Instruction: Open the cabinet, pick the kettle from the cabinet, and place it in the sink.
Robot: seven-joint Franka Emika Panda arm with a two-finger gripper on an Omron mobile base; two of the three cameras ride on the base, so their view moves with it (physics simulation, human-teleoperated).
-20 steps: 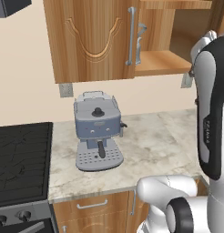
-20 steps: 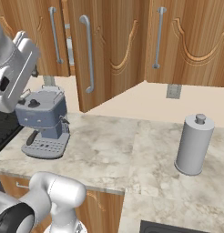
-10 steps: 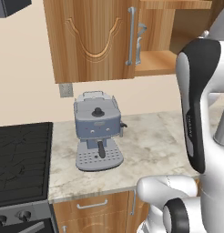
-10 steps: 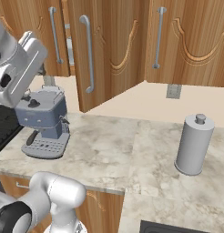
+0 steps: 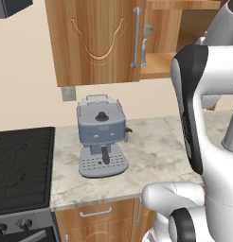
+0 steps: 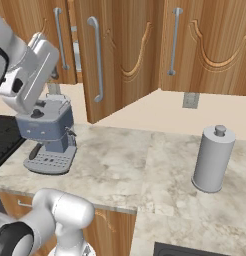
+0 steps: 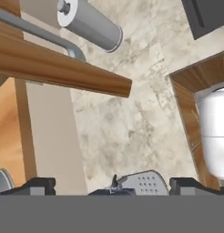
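hand (image 7: pixel 112 184) fingers stand wide apart at the bottom of the hand view, with nothing between them, up near the open cabinet. kettle (image 5: pixel 146 45) sits on the bottom shelf inside the cabinet (image 5: pixel 97 40), just behind the inner edge of the closed left door; it shows there as a thin silver-grey shape beside the door's vertical bar handle, mostly hidden, and a small curve of silver-grey also shows at the lower left edge of the hand view. the cabinet's right door (image 6: pixel 117 52) is swung out over the worktop (image 6: pixel 130 165), seen edge-on from above in the hand view with its bar handle along it. further right hangs another closed wood door (image 6: pixel 210 45). below the cabinet a grey-blue espresso machine (image 5: pixel 102 134) stands on the marble worktop against the wall, with a black stovetop (image 5: pixel 21 168) to its left. well to the right of the machine a tall grey cylinder with a knob (image 6: pixel 212 159) stands upright on the worktop. a dark corner of the sink (image 6: pixel 195 248) shows at the bottom edge of the right base view, in front of that cylinder.
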